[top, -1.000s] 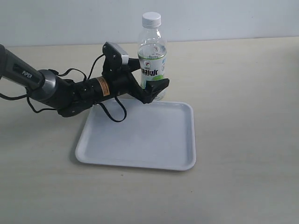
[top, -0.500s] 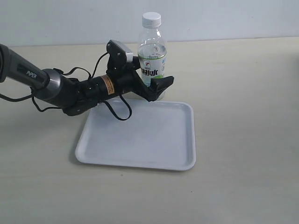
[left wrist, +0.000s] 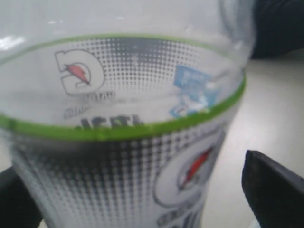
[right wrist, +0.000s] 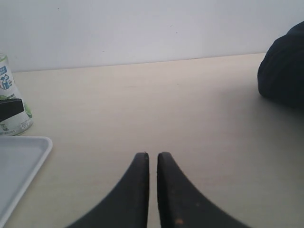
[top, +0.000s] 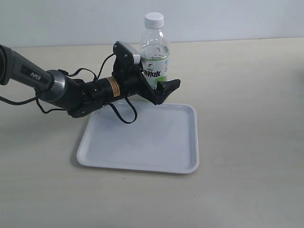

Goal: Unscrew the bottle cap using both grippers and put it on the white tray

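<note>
Exterior view: left tool [top: 164, 81] straddles the capped bottle [top: 155, 57]

The bottle stands upright on the worktop [top: 247, 95], at 12 o'clock from the white tray [top: 142, 137] and just past its far rim. The bottle cap [top: 154, 19] sits screwed on the neck, well above the tool. The left arm [top: 52, 85] reaches in from 9 o'clock, lying low over the tray's far left corner, with a black cable [top: 124, 116] looping beneath it. One finger [top: 168, 89] crosses in front of the bottle's lower label. The other is hidden behind the bottle, and the bottle's base is covered by the finger and the tray rim.

The left wrist view is filled by the bottle [left wrist: 118, 142], its label blurred and too close to read. A dark finger [left wrist: 273, 190] shows at one edge with a strip of worktop between it and the bottle wall. The opposite finger [left wrist: 14, 202] is a dim mass partly seen through the plastic. The left tool is thus spread around the bottle, not clenched on it; whether the dim finger touches cannot be told.

The right wrist view shows the right tool [right wrist: 153, 161] over bare worktop with its two fingers drawn almost together, a thin slit between them, gripping nothing. At 10 o'clock from it the bottle [right wrist: 12, 95] is cut off by the frame edge, with a corner of the tray [right wrist: 23, 161] beside it. At 2 o'clock a dark shape [right wrist: 285, 71] is cropped and cannot be identified.
</note>
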Controlling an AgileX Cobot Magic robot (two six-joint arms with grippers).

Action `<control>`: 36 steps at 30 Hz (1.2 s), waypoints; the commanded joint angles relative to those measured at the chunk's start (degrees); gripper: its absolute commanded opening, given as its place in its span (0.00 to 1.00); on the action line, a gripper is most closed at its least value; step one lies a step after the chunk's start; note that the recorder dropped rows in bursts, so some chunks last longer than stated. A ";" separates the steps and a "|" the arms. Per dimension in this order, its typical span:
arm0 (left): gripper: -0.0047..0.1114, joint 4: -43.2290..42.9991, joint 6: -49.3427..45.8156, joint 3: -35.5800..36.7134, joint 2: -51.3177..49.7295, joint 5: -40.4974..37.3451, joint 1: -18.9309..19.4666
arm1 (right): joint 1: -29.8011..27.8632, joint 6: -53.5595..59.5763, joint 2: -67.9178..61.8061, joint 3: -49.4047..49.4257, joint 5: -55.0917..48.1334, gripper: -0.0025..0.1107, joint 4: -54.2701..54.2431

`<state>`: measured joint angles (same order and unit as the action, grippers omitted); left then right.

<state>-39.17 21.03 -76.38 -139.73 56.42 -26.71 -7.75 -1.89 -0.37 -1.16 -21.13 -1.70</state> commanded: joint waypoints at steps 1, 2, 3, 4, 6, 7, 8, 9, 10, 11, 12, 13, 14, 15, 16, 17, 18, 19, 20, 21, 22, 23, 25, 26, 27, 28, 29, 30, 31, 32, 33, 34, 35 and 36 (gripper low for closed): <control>0.87 0.78 0.15 -0.42 0.04 -0.53 -0.21 | -0.26 0.20 0.37 0.19 0.42 0.09 0.14; 0.82 0.78 0.15 -0.42 0.04 -0.53 -0.21 | -0.26 0.08 0.37 0.19 0.42 0.09 0.14; 0.76 0.78 0.15 -0.42 0.04 -0.53 -0.21 | -0.26 0.08 0.37 0.19 0.42 0.09 0.14; 0.69 0.78 0.15 -0.42 0.04 -0.53 -0.21 | -0.26 0.08 0.37 0.19 0.42 0.09 0.14; 0.54 0.78 0.15 -0.42 0.04 -0.53 -0.21 | -0.26 0.08 0.37 0.19 0.42 0.09 0.14; 0.45 0.78 0.15 -0.42 0.04 -0.53 -0.21 | -0.26 0.08 0.37 0.19 0.42 0.09 0.14; 0.36 0.78 0.15 -0.42 0.04 -0.53 -0.21 | -0.26 0.08 0.37 0.19 0.42 0.09 0.14; 0.28 0.78 0.15 -0.42 0.04 -0.53 -0.21 | -0.26 0.19 0.37 0.19 0.42 0.09 0.14; 0.19 0.78 0.15 -0.42 0.04 -0.53 -0.21 | -0.26 0.19 0.37 0.19 0.42 0.09 0.14; 0.11 0.78 0.15 -0.42 0.04 -0.53 -0.21 | -0.26 0.19 0.37 0.19 0.42 0.09 0.14; 0.05 0.78 0.15 -0.42 0.04 -0.53 -0.21 | -0.26 0.19 0.37 0.19 0.42 0.09 0.14; 0.04 0.78 -0.10 -0.42 0.04 -0.53 -0.21 | -0.26 0.19 0.37 0.19 0.42 0.09 0.14; 0.04 0.68 -0.21 -0.42 0.04 -0.53 -0.21 | -0.26 0.19 0.37 0.19 0.42 0.09 0.14; 0.04 0.68 -0.21 -0.42 0.04 -0.53 -0.21 | -0.26 0.08 0.37 0.19 0.42 0.09 0.14; 0.04 0.68 -0.21 -0.42 0.04 -0.53 -0.21 | -0.26 0.08 0.37 0.19 0.42 0.09 0.14; 0.04 0.68 -0.21 -0.42 0.04 -0.53 -0.21 | -0.26 0.08 0.37 0.19 0.42 0.09 0.14; 0.04 0.54 -0.21 -0.42 0.04 -0.53 -0.21 | -0.26 0.08 0.37 0.19 0.42 0.09 0.14; 0.04 -0.30 -0.51 -0.42 0.04 -0.53 -0.21 | -0.26 0.08 0.37 0.19 0.42 0.09 0.14; 0.04 -1.39 -2.10 -0.42 0.04 -0.53 -0.21 | -0.26 0.08 0.37 0.19 0.42 0.09 0.14; 0.04 -2.00 -4.08 -0.42 0.04 -0.40 -0.21 | -0.26 0.08 0.37 0.19 0.42 0.09 0.14; 0.04 -2.37 -6.94 -0.42 0.04 -0.03 -0.21 | -0.26 0.18 0.37 0.19 0.42 0.09 0.14; 0.04 -2.51 -9.71 -0.42 0.04 -0.04 -0.21 | -0.26 0.18 0.37 0.19 0.42 0.09 0.14; 0.04 -2.51 -12.97 -0.42 0.04 0.91 -0.21 | -0.26 0.18 0.37 0.19 0.42 0.09 0.14; 0.04 -2.51 -13.36 -0.42 0.04 1.35 -0.21 | -0.26 0.18 0.37 0.19 0.42 0.09 0.14; 0.04 -2.51 -13.36 -0.42 0.04 1.81 -0.21 | -0.26 0.18 0.37 0.19 0.42 0.09 0.14; 0.04 -2.51 -13.36 -0.42 0.04 2.10 -0.21 | -0.26 0.18 0.37 0.19 0.42 0.09 0.14; 0.04 -2.51 -13.36 -0.42 0.04 2.10 -0.21 | -0.26 0.08 0.37 0.19 0.42 0.09 0.14; 0.04 -2.51 -13.36 -0.42 0.04 2.10 -0.21 | -0.26 0.08 0.37 0.19 0.42 0.09 0.14; 0.04 -2.51 -13.36 -0.42 0.04 2.10 -0.21 | -0.26 0.08 0.37 0.19 0.42 0.09 0.14; 0.04 -2.51 -13.23 -0.42 0.04 2.43 -0.21 | -0.26 0.08 0.37 0.19 0.42 0.09 0.14; 0.04 -2.51 -13.09 -0.42 0.04 2.44 -0.21 | -0.26 0.08 0.37 0.19 0.42 0.09 0.14; 0.04 -2.51 -13.09 -0.42 0.04 2.44 -0.21 | -0.26 0.08 0.37 0.19 0.42 0.09 0.14; 0.04 -2.51 -13.09 -0.42 0.04 2.44 -0.21 | -0.26 0.18 0.37 0.19 0.42 0.09 0.14; 0.04 -2.51 -13.09 -0.42 0.04 2.44 -0.21 | -0.26 0.18 0.37 0.19 0.42 0.09 0.14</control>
<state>-41.83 8.30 -76.52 -139.73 58.27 -26.94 -7.75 -1.89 -0.37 -1.16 -21.13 -1.70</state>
